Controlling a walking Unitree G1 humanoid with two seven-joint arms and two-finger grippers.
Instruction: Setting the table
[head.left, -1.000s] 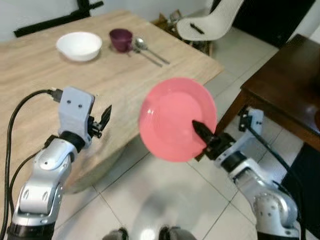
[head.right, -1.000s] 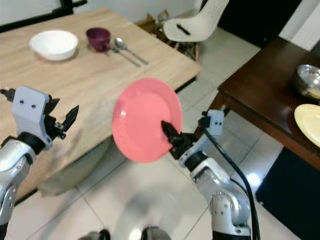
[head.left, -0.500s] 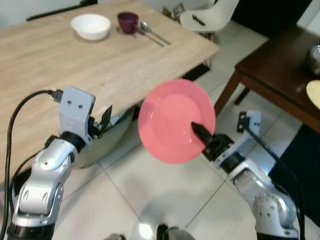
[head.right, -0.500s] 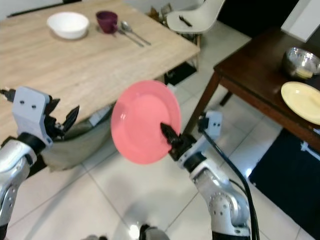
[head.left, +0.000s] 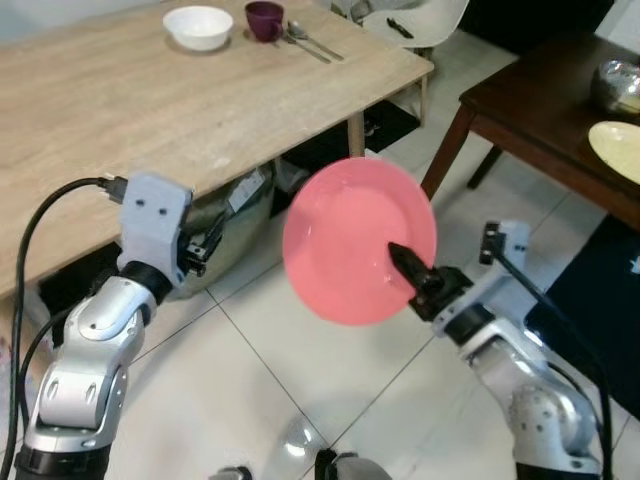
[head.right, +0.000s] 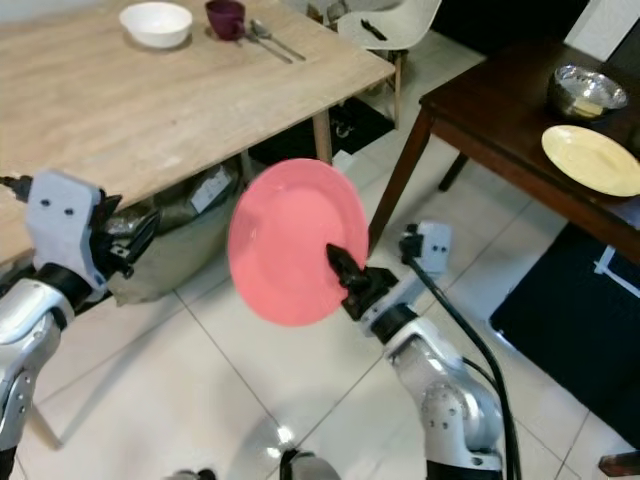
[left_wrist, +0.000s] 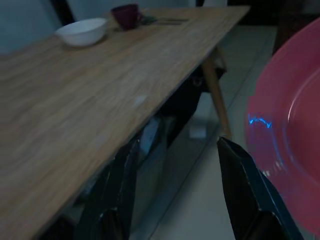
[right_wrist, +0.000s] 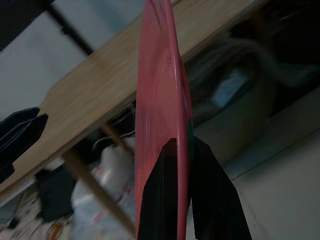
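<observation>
My right gripper (head.left: 408, 265) is shut on the rim of a pink plate (head.left: 350, 235), held upright over the tiled floor beside the light wooden table (head.left: 150, 100). The plate's edge (right_wrist: 160, 100) sits between the black fingers (right_wrist: 205, 200). My left gripper (head.left: 205, 250) is open and empty, level with the table's near edge; its fingers (left_wrist: 245, 195) frame the floor and the space under the tabletop. At the table's far end stand a white bowl (head.left: 198, 25), a dark purple cup (head.left: 265, 18) and a spoon (head.left: 310, 42).
A dark wooden table (head.right: 500, 110) on the right carries a yellow plate (head.right: 590, 158) and a metal bowl (head.right: 582, 90). A white chair (head.left: 410, 22) stands past the light table. A grey bag (head.left: 235, 215) lies under it. A black mat (head.right: 580, 330) covers the floor at right.
The camera has drawn back and tilted, so the table now lies farther up. The plate stays clamped in my right gripper; the left gripper is unchanged.
</observation>
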